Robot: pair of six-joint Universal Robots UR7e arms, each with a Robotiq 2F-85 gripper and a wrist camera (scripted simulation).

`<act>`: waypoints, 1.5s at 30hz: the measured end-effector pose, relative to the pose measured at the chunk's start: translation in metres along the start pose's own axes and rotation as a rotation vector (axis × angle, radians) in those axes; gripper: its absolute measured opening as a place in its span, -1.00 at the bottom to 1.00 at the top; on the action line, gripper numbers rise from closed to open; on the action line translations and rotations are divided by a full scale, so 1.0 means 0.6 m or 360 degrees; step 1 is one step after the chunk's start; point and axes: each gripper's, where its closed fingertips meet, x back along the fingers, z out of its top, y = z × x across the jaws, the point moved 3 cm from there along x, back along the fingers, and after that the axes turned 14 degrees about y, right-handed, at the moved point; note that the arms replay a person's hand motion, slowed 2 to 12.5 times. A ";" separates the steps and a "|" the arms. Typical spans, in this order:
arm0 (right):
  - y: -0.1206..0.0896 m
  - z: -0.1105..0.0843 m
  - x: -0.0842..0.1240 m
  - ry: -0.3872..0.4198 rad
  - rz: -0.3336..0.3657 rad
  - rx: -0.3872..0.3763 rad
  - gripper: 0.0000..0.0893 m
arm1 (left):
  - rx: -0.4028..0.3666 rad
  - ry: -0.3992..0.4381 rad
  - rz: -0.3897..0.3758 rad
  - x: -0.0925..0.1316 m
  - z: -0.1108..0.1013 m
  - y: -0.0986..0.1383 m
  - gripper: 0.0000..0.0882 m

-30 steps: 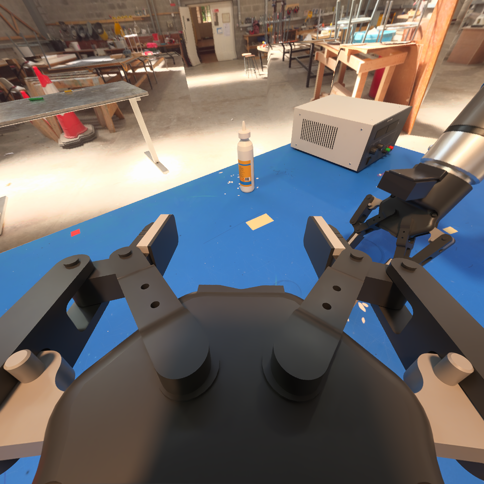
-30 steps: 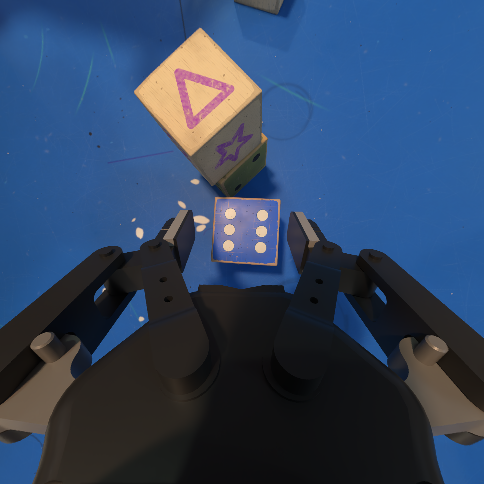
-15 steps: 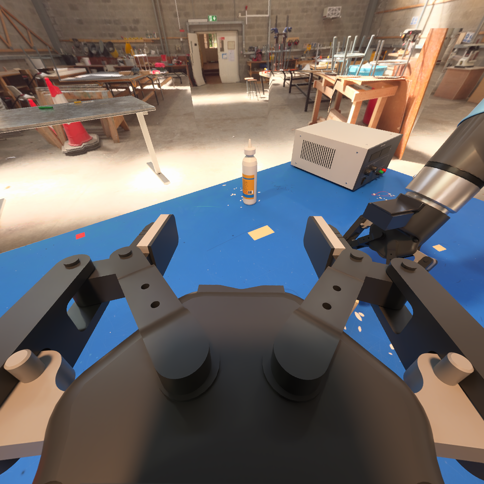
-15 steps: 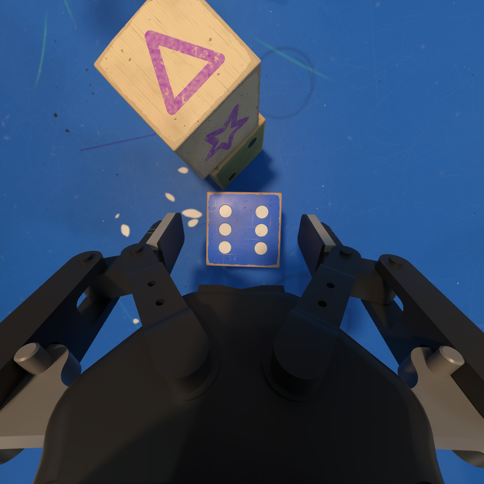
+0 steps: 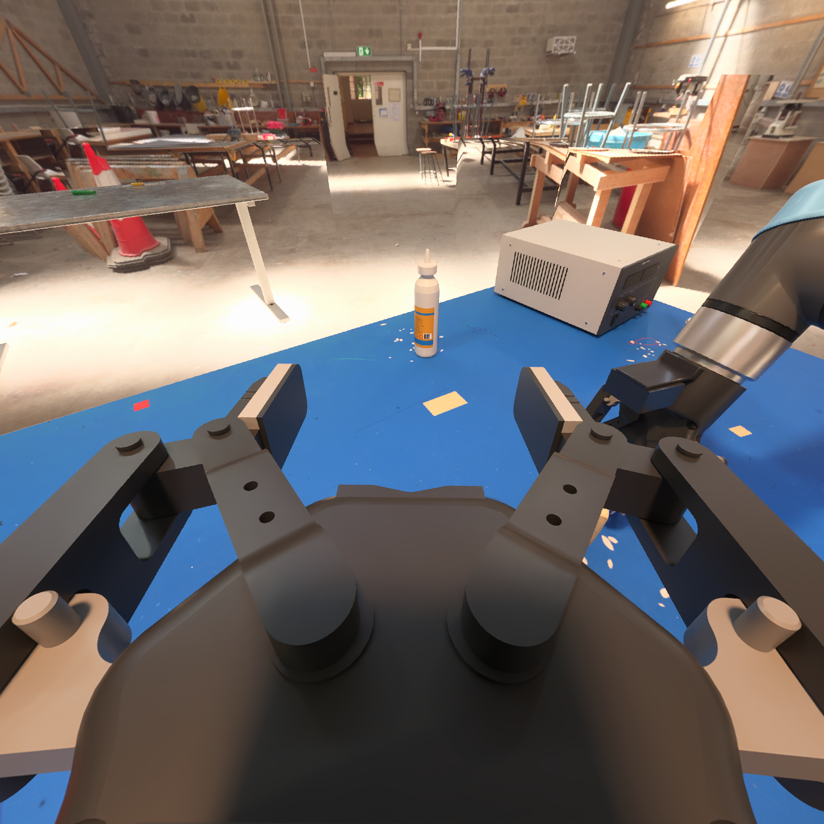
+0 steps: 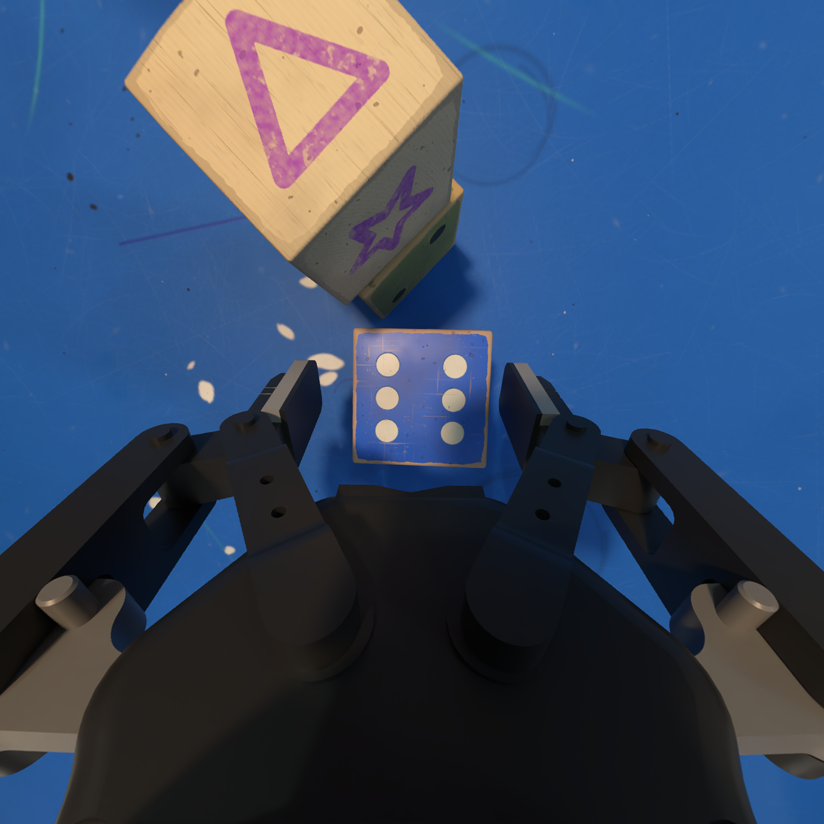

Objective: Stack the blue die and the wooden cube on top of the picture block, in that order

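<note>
The blue die (image 6: 421, 398) lies flat on the blue table (image 6: 669, 312) with its six-dot face up, right below the right gripper (image 6: 410, 397). The gripper's jaws stand wide, one finger on each side of the die with a clear gap on both sides, so nothing is held. Whether the fingertips (image 6: 294, 392) reach down beside the die or hang above it cannot be told from this angle.

Just beyond the die stands the picture block (image 6: 294, 116), a pale wooden block turned at an angle, with a purple triangle on top and a purple star on the side facing the die. It sits on a green die (image 6: 419, 258), whose edge and dark dots peek out under its near corner. The blue die and the green die are close but apart. Pale flakes (image 6: 206, 391) are scattered on the table to the left of the blue die.

In the left wrist view, the left gripper (image 5: 410, 401) hangs over bare table with its jaws wide and nothing between them. Past it lie a tan patch (image 5: 445, 403), a white glue bottle (image 5: 426, 312) standing upright, and a grey box (image 5: 584, 276) with a vented side near the far edge. The right arm (image 5: 749, 330) reaches down at the right, its gripper mostly hidden behind the left gripper's finger.
</note>
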 end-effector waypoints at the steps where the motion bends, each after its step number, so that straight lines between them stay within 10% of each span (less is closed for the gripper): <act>1: 0.000 -0.001 -0.001 -0.0009 -0.0004 0.0001 0.57 | -0.0001 0.0000 0.0001 0.001 0.000 -0.001 0.83; 45: 0.009 -0.029 0.001 -0.0126 -0.0005 0.0008 0.18 | -0.0010 -0.0022 -0.0016 0.001 -0.003 -0.003 0.80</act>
